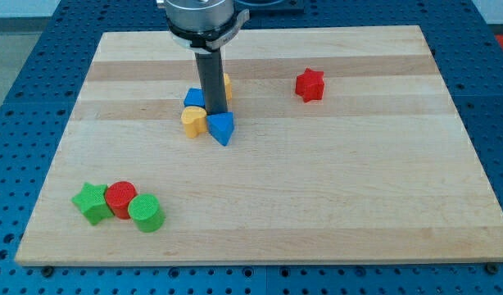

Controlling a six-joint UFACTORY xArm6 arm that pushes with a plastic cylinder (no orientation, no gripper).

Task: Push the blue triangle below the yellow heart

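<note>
My tip (215, 111) (a bare rod, no hand to spread or pinch) touches the top of the blue triangle (221, 128), just right of the yellow heart (193, 121) at upper centre of the surface (317, 188), not yet below it.

The pale wooden table (333, 197) carries eight small blocks. Near the middle of its top edge a cluster sits tight together: a yellow heart (193, 121), a blue triangle (222, 128) just beside it on the view's right, a blue block (193, 97) above the heart, and a yellow block (227, 84) partly hidden. A red star (310, 84) lies apart toward the top right. By the bottom-left corner sit a green star (91, 202), a red cylinder (120, 199) and a green cylinder (145, 213), touching in a row.
</note>
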